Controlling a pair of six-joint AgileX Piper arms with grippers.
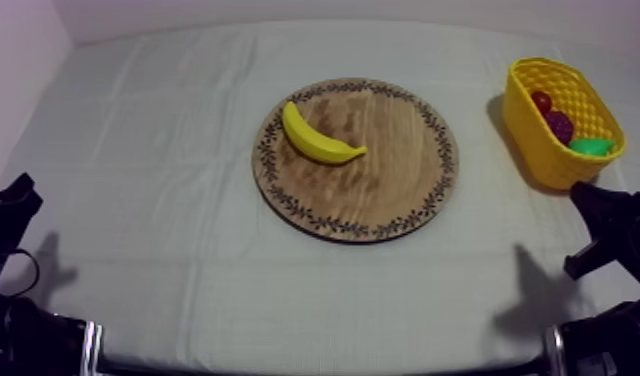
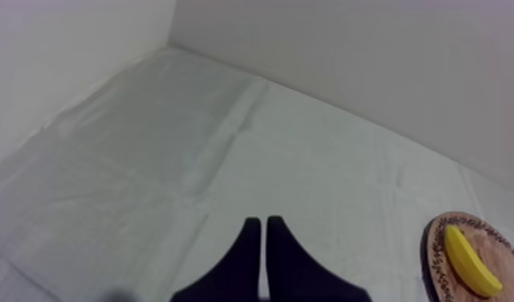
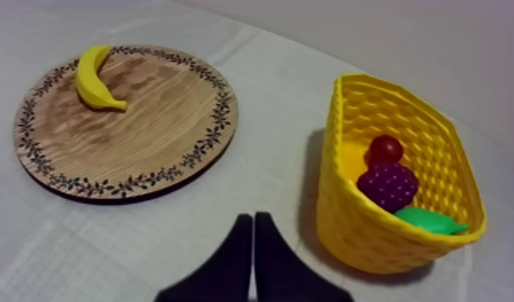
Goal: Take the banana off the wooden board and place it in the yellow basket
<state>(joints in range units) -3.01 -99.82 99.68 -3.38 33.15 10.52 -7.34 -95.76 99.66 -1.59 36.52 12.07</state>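
A yellow banana (image 1: 320,138) lies on the upper left part of the round wooden board (image 1: 384,190) at the table's middle. The yellow basket (image 1: 544,150) stands at the far right and holds a small red fruit (image 1: 541,101), purple grapes (image 1: 558,125) and a green pear (image 1: 591,146). My left gripper (image 1: 20,190) rests low at the left edge; its fingers (image 2: 261,228) lie together as a narrow wedge over bare cloth. My right gripper (image 1: 581,190) is held up at the right, just below the basket, its fingers (image 3: 252,222) also shut on nothing.
The grey-white cloth (image 1: 164,150) covers the table, with walls at the back and left. From the right wrist, the banana (image 3: 94,78), board (image 3: 148,136) and basket (image 3: 365,233) lie ahead; from the left wrist, the banana (image 2: 469,261) is at the lower right.
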